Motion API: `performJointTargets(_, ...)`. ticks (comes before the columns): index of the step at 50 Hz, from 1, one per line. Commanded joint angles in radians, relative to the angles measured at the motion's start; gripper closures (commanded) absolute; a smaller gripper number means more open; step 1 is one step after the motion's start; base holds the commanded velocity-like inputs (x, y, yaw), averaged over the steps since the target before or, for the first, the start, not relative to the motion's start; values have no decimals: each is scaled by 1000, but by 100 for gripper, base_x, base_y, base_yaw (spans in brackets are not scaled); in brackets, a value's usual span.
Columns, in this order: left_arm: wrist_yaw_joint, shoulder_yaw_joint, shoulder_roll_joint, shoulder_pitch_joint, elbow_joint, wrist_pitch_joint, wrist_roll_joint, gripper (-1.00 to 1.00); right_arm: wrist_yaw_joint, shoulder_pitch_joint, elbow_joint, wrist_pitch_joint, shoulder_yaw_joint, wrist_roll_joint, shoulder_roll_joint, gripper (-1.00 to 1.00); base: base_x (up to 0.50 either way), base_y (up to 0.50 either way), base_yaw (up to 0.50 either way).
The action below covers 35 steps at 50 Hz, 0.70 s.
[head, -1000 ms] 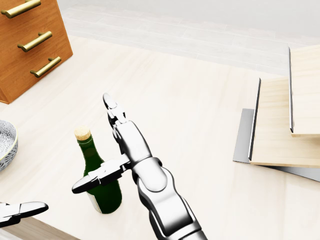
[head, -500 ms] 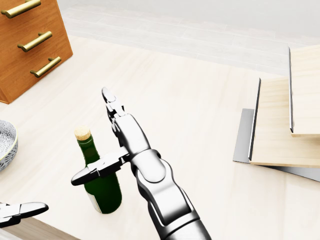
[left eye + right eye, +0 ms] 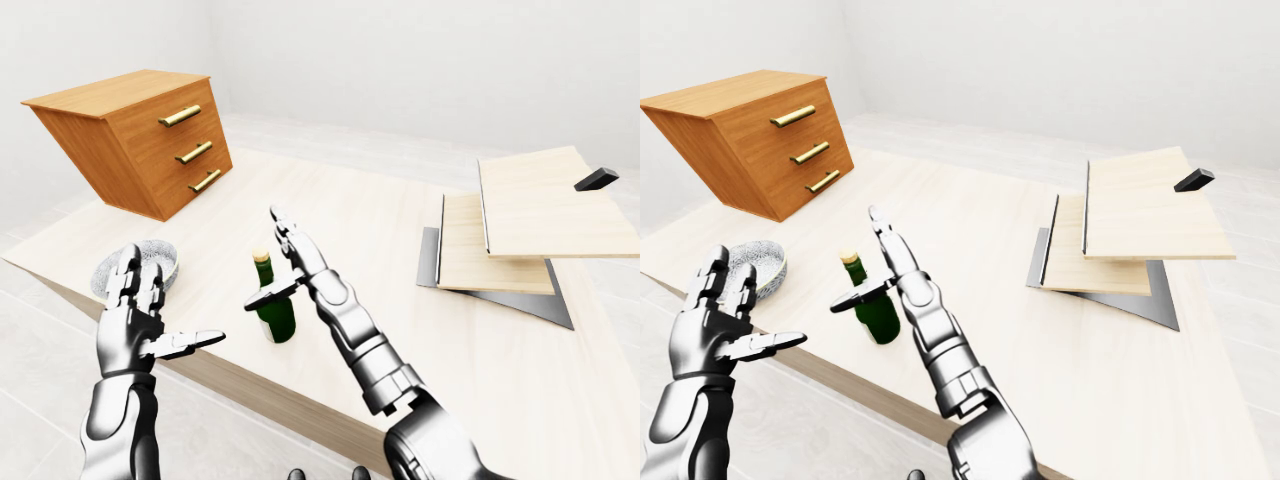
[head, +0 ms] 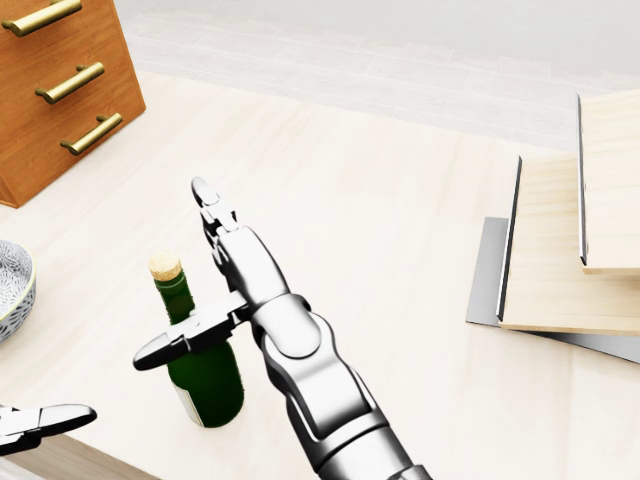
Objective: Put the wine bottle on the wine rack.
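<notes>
**Bottle upright near the table's near edge, both hands open**

While I scan from the left of the left-eye view, I see a wooden drawer chest (image 3: 140, 140) with three brass handles, tilted and standing at the table's (image 3: 380, 225) far left corner. Below it a patterned grey bowl (image 3: 165, 258) sits close to the near edge, partly hidden behind my left robot hand (image 3: 140, 320). That hand is raised off the table's near edge, over the floor, fingers spread and thumb out, gripping nothing.

Next comes the wine bottle (image 4: 205, 370): dark green, corked, upright on the table, a short way in from the near edge. My right robot hand (image 4: 215, 290) is just beside it on its right, fingers extended up the view and the thumb reaching across the bottle's shoulder. It is open; I cannot tell whether the thumb touches the glass. The forearm runs just to the right of the bottle in the head view.

Between the bottle and the right-hand items lies a broad stretch of bare table.

On the right, stacked pale wooden boards with dark edges (image 3: 500, 250) rest on a grey base plate (image 3: 545, 300), tilted. A small black block (image 3: 597, 179) sits at the top board's far right. The head view crops these boards at its right edge.
</notes>
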Motion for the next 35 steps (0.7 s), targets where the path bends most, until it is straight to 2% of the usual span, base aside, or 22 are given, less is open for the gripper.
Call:
performJointTargets(1, 2, 0, 0, -1, -1, 0, -1, -100, 7, -18, 32, -7, -1, 4, 11, -100, 0, 0, 0)
performJointTargets(13, 2, 1, 2, -4, 9, 0, -1, -100, 17, -20, 31, 0, 3, 6, 23, -100, 0, 0, 0)
performJointTargets(20, 3, 0, 2, -3, 7, 0, -2, -100, 22, -17, 35, -9, 4, 7, 24, -100, 0, 0, 0)
performJointTargets(22, 3, 0, 2, -3, 5, 0, -3, -100, 23, -15, 29, -7, 4, 9, 25, -4, 0, 0, 0)
performJointTargets(23, 3, 0, 2, -4, 7, 0, -3, -100, 24, -15, 27, -8, 5, 8, 25, 62, 0, 0, 0)
performJointTargets(24, 2, 1, 3, -5, 11, 0, -3, -100, 25, -14, 25, -7, 5, 9, 25, 100, 0, 0, 0)
performJointTargets(31, 1, -1, 4, -6, 22, 0, -2, -100, 30, -3, 33, -22, 7, 11, 27, 100, 0, 0, 0)
performJointTargets(35, 2, -1, 3, -2, 12, 0, -4, -100, 30, 1, 23, -16, 8, 11, 28, 100, 0, 0, 0)
